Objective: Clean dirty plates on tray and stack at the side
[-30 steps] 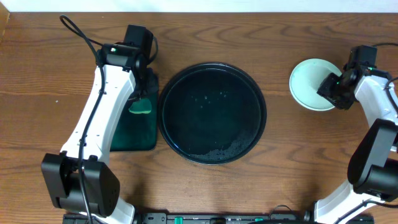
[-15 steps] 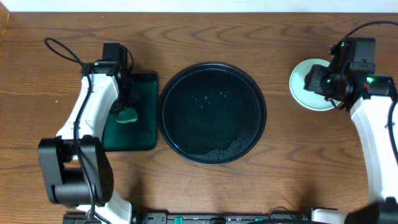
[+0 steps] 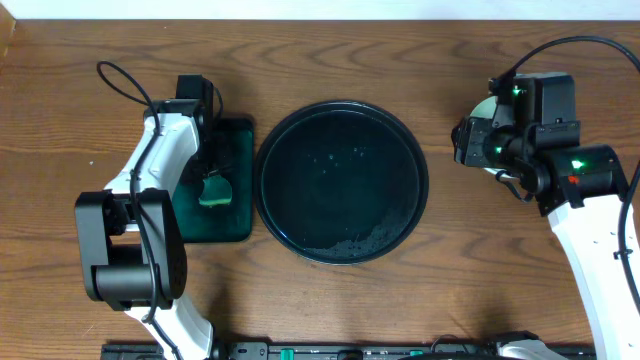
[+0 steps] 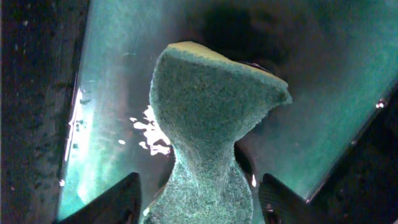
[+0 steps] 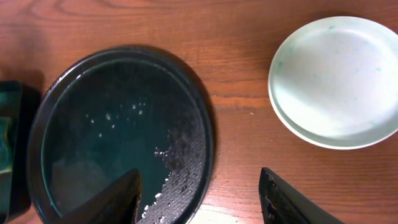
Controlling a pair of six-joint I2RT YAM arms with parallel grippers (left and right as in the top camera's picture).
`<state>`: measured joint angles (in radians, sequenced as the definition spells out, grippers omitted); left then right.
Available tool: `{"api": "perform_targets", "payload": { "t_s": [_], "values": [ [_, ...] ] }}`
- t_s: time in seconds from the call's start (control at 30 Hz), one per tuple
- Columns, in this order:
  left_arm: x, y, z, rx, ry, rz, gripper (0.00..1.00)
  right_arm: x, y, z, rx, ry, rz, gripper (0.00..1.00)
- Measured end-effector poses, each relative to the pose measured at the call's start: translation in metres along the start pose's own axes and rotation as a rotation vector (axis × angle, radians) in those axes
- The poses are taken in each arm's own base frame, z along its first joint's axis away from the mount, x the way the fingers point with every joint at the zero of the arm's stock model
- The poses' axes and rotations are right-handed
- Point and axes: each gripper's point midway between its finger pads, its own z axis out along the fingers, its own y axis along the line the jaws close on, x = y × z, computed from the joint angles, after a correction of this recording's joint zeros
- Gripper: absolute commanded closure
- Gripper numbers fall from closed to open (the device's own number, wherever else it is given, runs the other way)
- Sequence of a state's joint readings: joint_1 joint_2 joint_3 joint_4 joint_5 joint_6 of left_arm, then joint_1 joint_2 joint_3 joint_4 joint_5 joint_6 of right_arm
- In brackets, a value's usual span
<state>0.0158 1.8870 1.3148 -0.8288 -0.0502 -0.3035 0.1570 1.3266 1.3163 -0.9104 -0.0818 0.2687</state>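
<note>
At the desk's [image 3: 320,60] right side, a single white plate lies on bare wood beside the wet black tray [image 3: 340,190]; the right gripper [image 5: 199,180] hovers there, fingers apart, holding nothing. The left gripper's [image 4: 199,186] fingers stand open astride the green sponge [image 4: 205,118].

The left arm [image 3: 160,165] is built of long links in glossy white shells with rounded edges, joined by chunky matte black joint housings. The largest of these is a black block [image 3: 125,250] at its lower end. A thin black cable [image 3: 120,80] loops off its upper end, and a second dark line runs along the white shell. The right arm [image 3: 590,230] is made the same way, with a white shell and a boxy black wrist housing [image 3: 548,100]. Small green lights [image 3: 517,92] glow on that housing, and a red light [image 3: 572,181] sits there too. A black right-arm cable [image 3: 600,42] arcs off it. In both wrist views the jaws are matte black wedges with slanted inner edges.
</note>
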Motion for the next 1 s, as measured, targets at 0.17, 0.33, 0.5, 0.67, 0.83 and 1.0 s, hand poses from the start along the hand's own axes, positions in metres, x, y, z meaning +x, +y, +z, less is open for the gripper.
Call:
{"api": "perform_targets", "payload": {
  "t_s": [0.17, 0.33, 0.5, 0.67, 0.83, 1.0],
  "values": [
    [0.003, 0.002, -0.003, -0.003, 0.007, 0.011, 0.28, 0.003, 0.009, 0.000, -0.014, 0.005, -0.060, 0.39],
    [-0.001, -0.001, -0.044, 0.043, -0.065, 0.019, 0.25, 0.001, 0.017, -0.011, -0.029, -0.027, -0.132, 0.01],
    [-0.003, -0.006, -0.131, 0.136, -0.271, 0.051, 0.23, -0.005, 0.019, -0.041, -0.030, -0.118, -0.244, 0.01],
    [0.029, -0.009, -0.212, 0.231, -0.457, 0.128, 0.22, -0.012, 0.011, -0.073, 0.029, -0.220, -0.310, 0.01],
    [0.074, -0.005, -0.271, 0.331, -0.604, 0.193, 0.22, -0.015, 0.005, -0.099, 0.063, -0.297, -0.339, 0.01],
    [0.118, 0.015, -0.308, 0.406, -0.713, 0.224, 0.22, -0.017, -0.004, -0.111, 0.118, -0.332, -0.341, 0.01]
  ]
}}
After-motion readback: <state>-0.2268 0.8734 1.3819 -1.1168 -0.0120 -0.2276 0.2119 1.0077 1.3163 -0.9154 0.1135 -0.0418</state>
